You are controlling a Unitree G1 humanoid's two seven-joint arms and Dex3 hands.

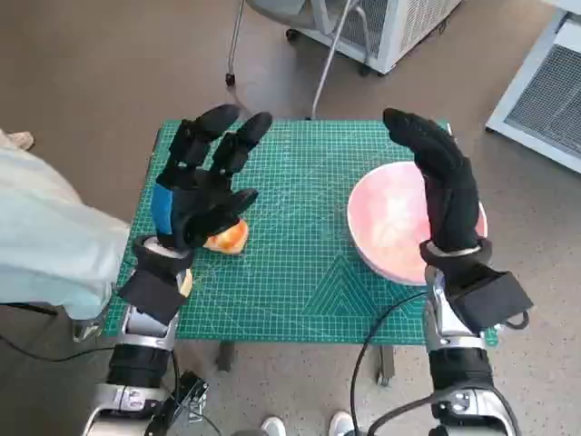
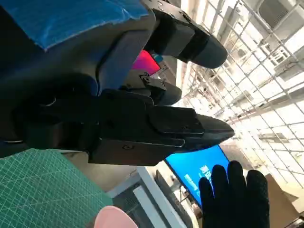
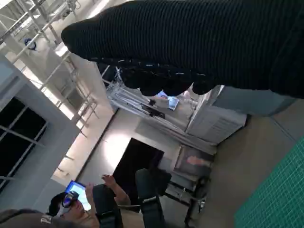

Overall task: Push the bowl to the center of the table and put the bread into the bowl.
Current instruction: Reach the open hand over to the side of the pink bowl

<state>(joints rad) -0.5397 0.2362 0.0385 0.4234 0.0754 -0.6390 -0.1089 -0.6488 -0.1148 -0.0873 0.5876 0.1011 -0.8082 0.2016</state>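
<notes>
A pink bowl [image 1: 386, 225] sits on the right part of the green cutting mat [image 1: 300, 209]; its rim [image 2: 114, 217] also shows in the left wrist view. My right hand [image 1: 442, 182], in the black glove, hangs over the bowl's right side with fingers stretched out and holds nothing. The bread [image 1: 229, 238], an orange-brown piece, lies on the mat's left part, mostly hidden under my left hand [image 1: 204, 177]. That hand is raised above it with fingers spread, not gripping it. The gloved right hand [image 2: 232, 194] shows in the left wrist view too.
The mat covers the small table [image 1: 154, 313]. A person's pale trouser leg shows at the left edge. A chair's legs [image 1: 322, 64] and white cabinets [image 1: 545, 86] stand beyond the table. A seated person [image 3: 90, 202] appears in the right wrist view.
</notes>
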